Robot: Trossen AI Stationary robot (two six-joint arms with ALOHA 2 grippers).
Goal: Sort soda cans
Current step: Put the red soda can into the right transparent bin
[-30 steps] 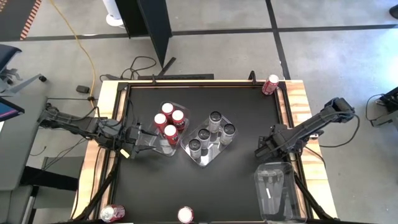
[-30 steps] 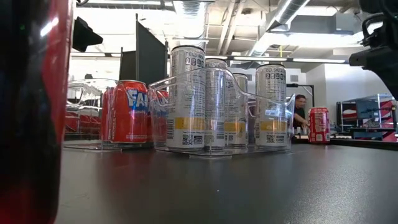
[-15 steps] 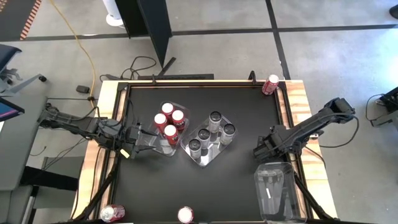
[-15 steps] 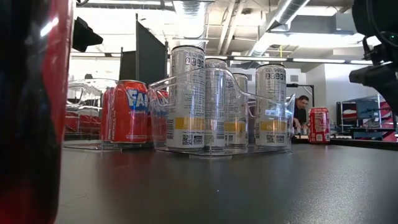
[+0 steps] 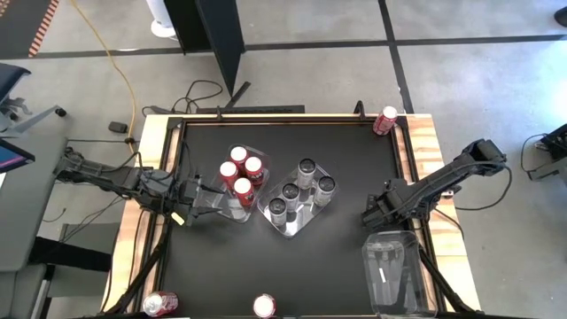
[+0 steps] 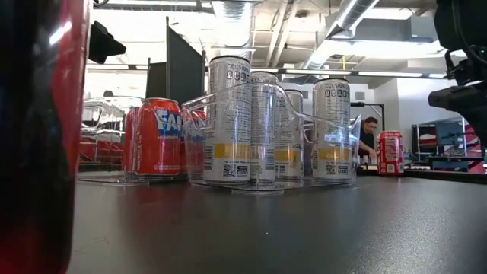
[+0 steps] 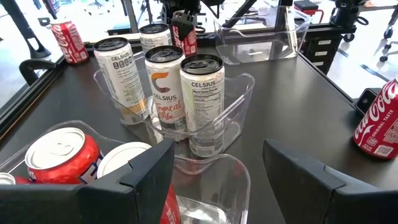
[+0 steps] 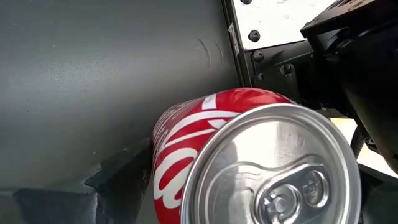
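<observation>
Soda cans [image 5: 243,170] in two lots at mid-table: four red ones upright in a clear tray [image 5: 219,202] left of centre, silver ones [image 5: 307,167] upright in a second clear tray [image 5: 297,228] just to the right of it, the two trays side by side and very close. More red cans loose at the edges of the black table [image 5: 354,151]: one upright at the far right corner [image 5: 385,120], one at the near left corner [image 5: 160,304], one at the near edge toward the middle [image 5: 264,306].

Left gripper [image 7: 217,155] low at the near left end of the red-can tray, fingers [image 7: 146,177] moderately apart, astride the tray's rounded end; contact with the plastic not possible to tell.

Right gripper [image 5: 368,213] over the right part of the table, just beyond an empty clear tray [image 5: 365,252] at the near right. Jaws wide, with a red can [image 8: 205,143] close up between them in the right wrist view, silver top toward the camera; contact with that can not possible to tell.

Person [image 6: 369,135] far off in the room behind the table.
</observation>
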